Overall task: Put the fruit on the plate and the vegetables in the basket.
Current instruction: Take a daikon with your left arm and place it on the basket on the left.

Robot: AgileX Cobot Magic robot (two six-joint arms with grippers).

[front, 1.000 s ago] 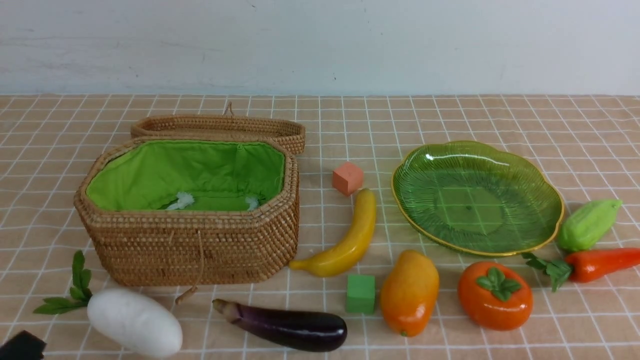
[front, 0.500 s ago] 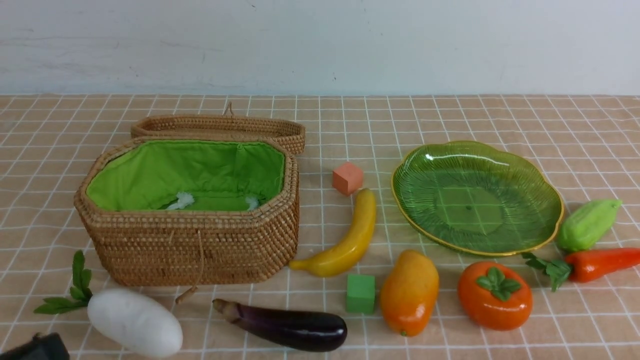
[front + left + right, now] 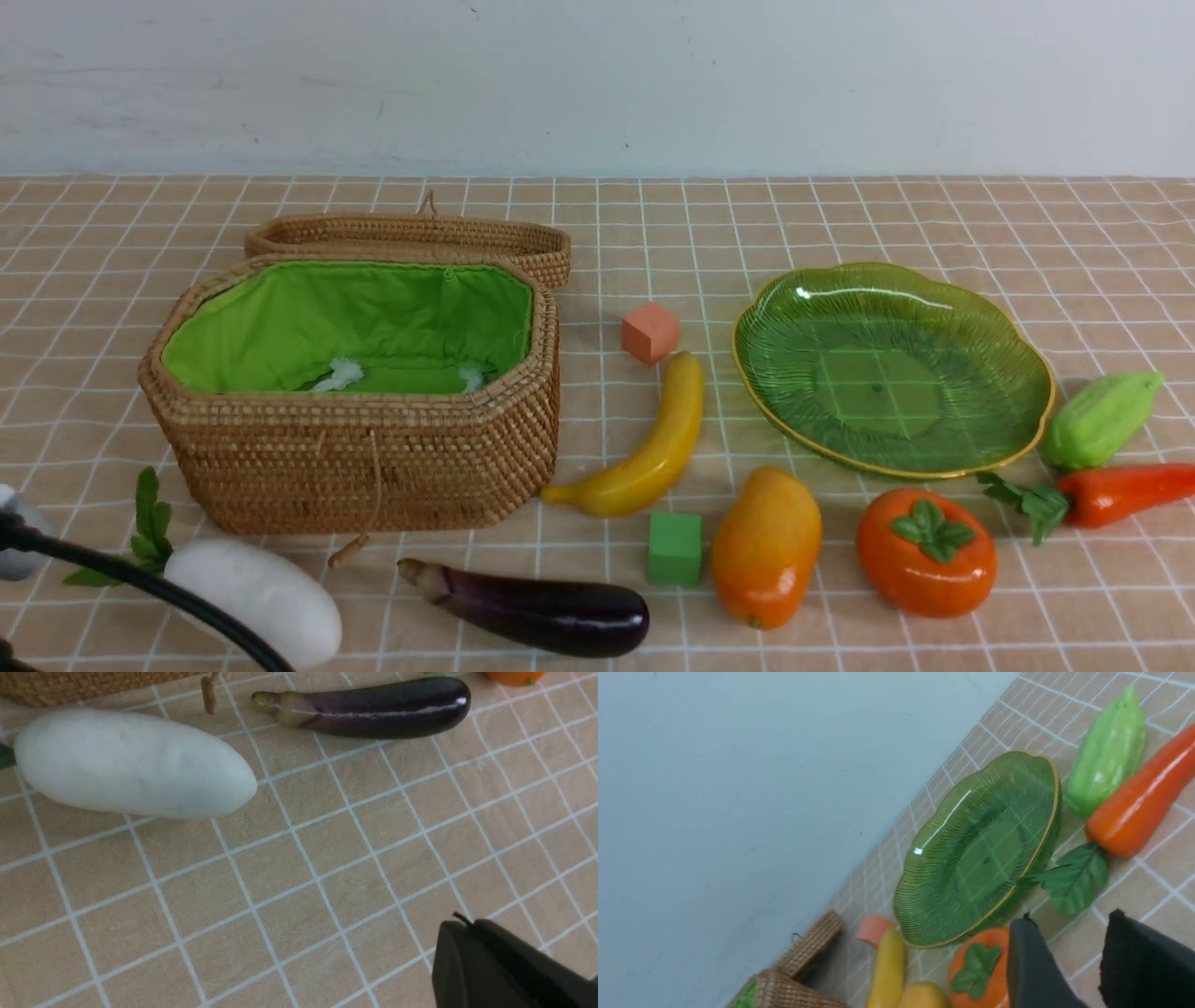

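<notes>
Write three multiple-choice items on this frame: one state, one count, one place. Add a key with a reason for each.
1. The basket has its lid:
A. shut
B. open, lying behind the basket
C. propped on the plate

2. Toys on the plate:
A. none
B. one
C. three

3. The pink cube sits:
A. in the basket
B. on the plate
C. on the cloth, by the banana's far tip

Key:
1 B: the green lining is exposed, and the lid rests behind the back rim.
2 A: only bare ribbed glass shows inside the rim.
3 C: the front view shows it between basket and plate, just beyond the banana.
</notes>
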